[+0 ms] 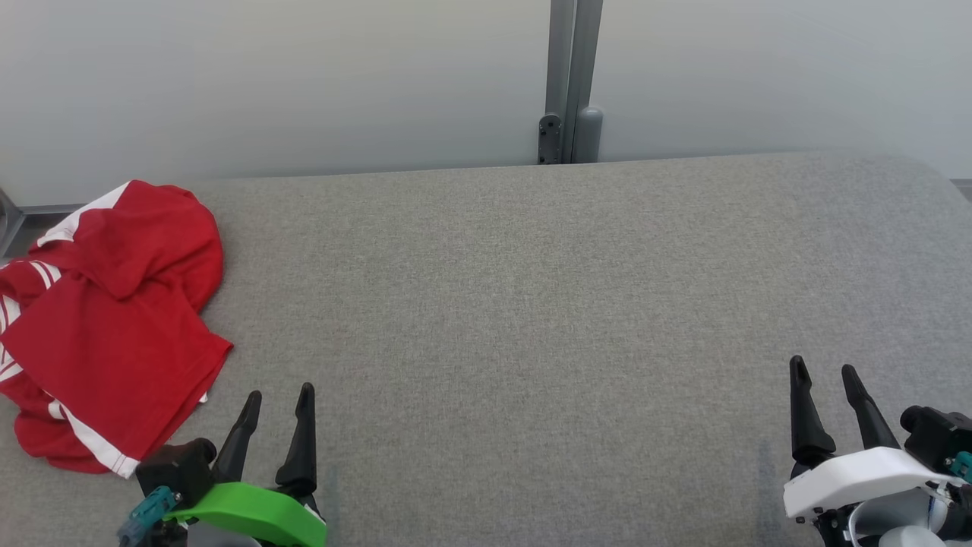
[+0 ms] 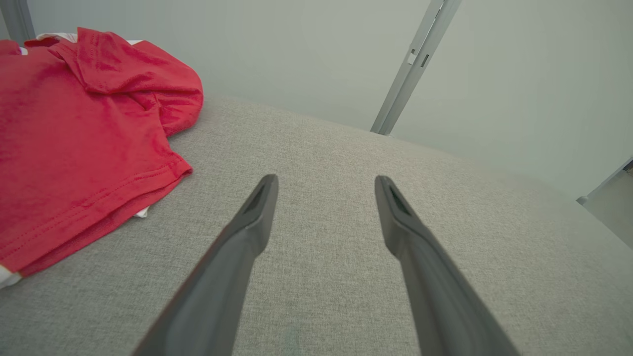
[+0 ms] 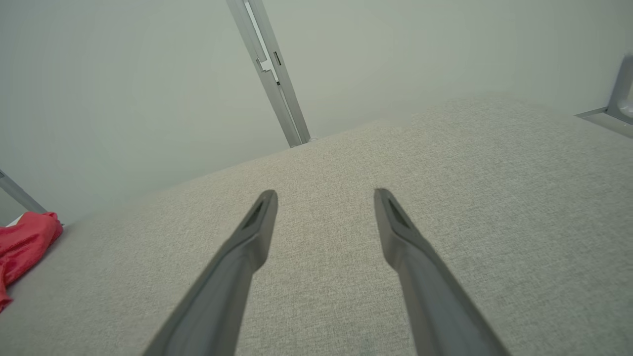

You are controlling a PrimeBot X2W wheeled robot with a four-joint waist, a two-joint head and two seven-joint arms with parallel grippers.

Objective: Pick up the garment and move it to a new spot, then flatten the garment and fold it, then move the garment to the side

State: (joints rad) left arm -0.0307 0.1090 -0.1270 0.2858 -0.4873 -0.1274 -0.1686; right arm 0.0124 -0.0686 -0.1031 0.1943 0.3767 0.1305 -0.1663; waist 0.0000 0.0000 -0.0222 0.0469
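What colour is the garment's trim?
White stripes on the red garment, clearest in the head view.

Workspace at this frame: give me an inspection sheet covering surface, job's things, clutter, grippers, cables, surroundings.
Surface: grey woven fabric-covered table, flat.
Job's things: crumpled red garment with white stripes, at the table's left edge, unfolded, not held.
Clutter: nothing seen.
Grippers: left gripper open, near the garment's hem, not touching; right gripper open, over bare fabric.
Cables: nothing seen.
Surroundings: pale wall; grey metal post behind the table.
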